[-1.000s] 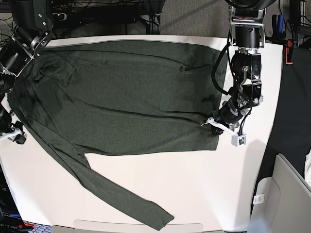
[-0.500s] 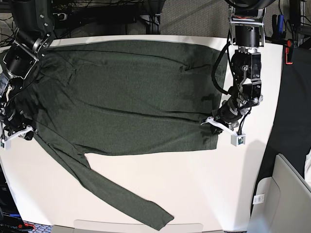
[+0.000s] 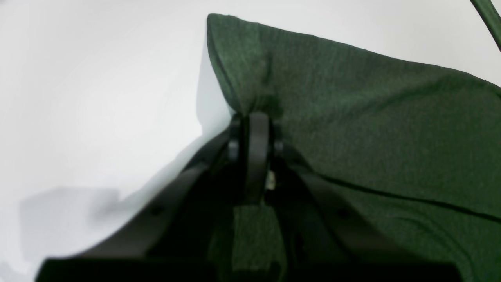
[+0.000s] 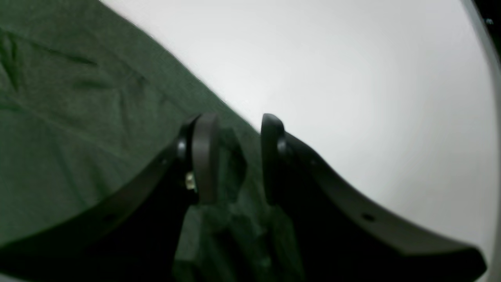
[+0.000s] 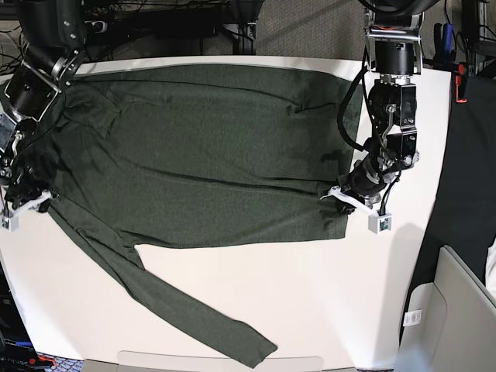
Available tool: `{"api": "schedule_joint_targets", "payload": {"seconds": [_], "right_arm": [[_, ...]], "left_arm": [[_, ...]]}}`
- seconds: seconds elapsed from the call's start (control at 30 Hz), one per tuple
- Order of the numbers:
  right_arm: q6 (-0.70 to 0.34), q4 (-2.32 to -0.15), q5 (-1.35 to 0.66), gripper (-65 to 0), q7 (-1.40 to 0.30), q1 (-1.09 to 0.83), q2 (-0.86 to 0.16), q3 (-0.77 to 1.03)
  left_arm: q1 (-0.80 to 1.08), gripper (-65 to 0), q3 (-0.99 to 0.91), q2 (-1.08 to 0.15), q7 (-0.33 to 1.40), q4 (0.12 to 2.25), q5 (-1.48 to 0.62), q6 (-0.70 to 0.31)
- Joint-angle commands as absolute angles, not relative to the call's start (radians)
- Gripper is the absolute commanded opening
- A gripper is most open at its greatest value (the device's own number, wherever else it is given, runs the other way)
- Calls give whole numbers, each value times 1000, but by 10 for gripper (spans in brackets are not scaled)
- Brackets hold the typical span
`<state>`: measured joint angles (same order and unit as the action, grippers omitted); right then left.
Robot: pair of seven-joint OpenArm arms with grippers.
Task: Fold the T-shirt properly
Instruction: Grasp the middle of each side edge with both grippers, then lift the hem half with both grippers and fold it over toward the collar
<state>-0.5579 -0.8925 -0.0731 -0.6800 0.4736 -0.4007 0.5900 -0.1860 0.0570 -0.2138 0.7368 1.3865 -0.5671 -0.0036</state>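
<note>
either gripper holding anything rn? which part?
Left gripper is shut on the T-shirt at its hem corner. Right gripper is open, straddling the shirt's edge, holding nothing.

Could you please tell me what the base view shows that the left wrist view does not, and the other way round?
Only the base view shows the whole T-shirt spread on the white table, one long sleeve trailing toward the near edge, and the right gripper at the shirt's opposite side. Only the left wrist view shows the left gripper shut on a pinched bunch of fabric near the shirt's corner. Both show that gripper at the shirt's edge, dark green cloth and bare white table beside it.
</note>
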Motion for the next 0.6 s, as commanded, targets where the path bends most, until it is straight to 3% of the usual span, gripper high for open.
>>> {"api": "schedule_joint_targets", "payload": {"seconds": [0.0,0.57], "right_arm": [[-562,-908,-81,-468,-657,489,-424,591],[-565,-914,-85,-468,-670,400,-378,590]], "left_arm": [[-208,-650,53,-223,725,1409,-573,-8],[-206,-650,53,-265,714,1403,-572,-8]]}}
